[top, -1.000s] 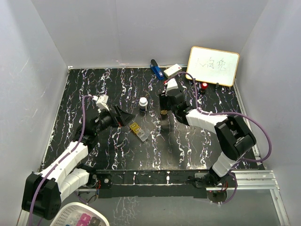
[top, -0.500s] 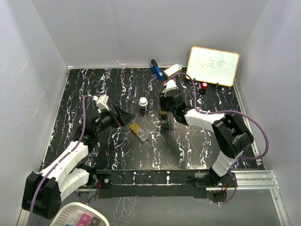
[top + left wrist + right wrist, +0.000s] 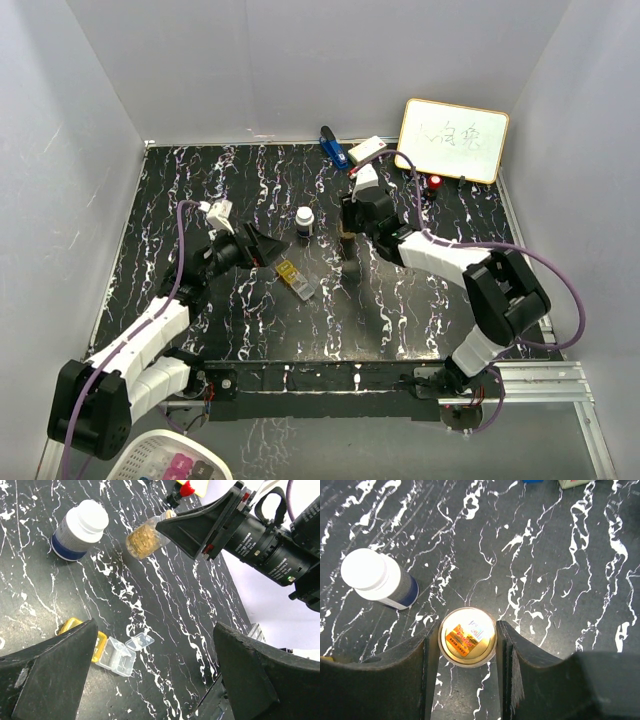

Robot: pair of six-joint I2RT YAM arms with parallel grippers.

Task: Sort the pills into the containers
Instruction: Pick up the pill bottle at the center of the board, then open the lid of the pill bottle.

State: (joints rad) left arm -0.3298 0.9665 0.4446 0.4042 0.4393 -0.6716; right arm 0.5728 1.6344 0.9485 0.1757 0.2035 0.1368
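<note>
The right fingers (image 3: 415,675) are closed on the golden-amber bottle (image 3: 467,636), one finger pressed against each side of it. The bottle has its round gold cap on, and the cap faces up toward the wrist camera, with an orange and white label visible on top. The views do not show whether it stands on the black, white-veined worktop (image 3: 200,190) or is held just above it.

Just to the left of the amber bottle stands the dark bottle with white round cap (image 3: 304,220), upright and apart from it. Nearer the arm bases and left of the amber bottle lies the small oblong clear box with yellow-gold sections (image 3: 293,278), some of its clear lids flipped open.

The left fingers (image 3: 55,675) are spread wide and hold nothing; they hover left of the amber bottle, just beyond the box.

Behind the amber bottle, at the worktop's far edge, are a blue object (image 3: 333,148) and a white rectangular block (image 3: 367,149). A whiteboard (image 3: 453,139) leans to its far right.
</note>
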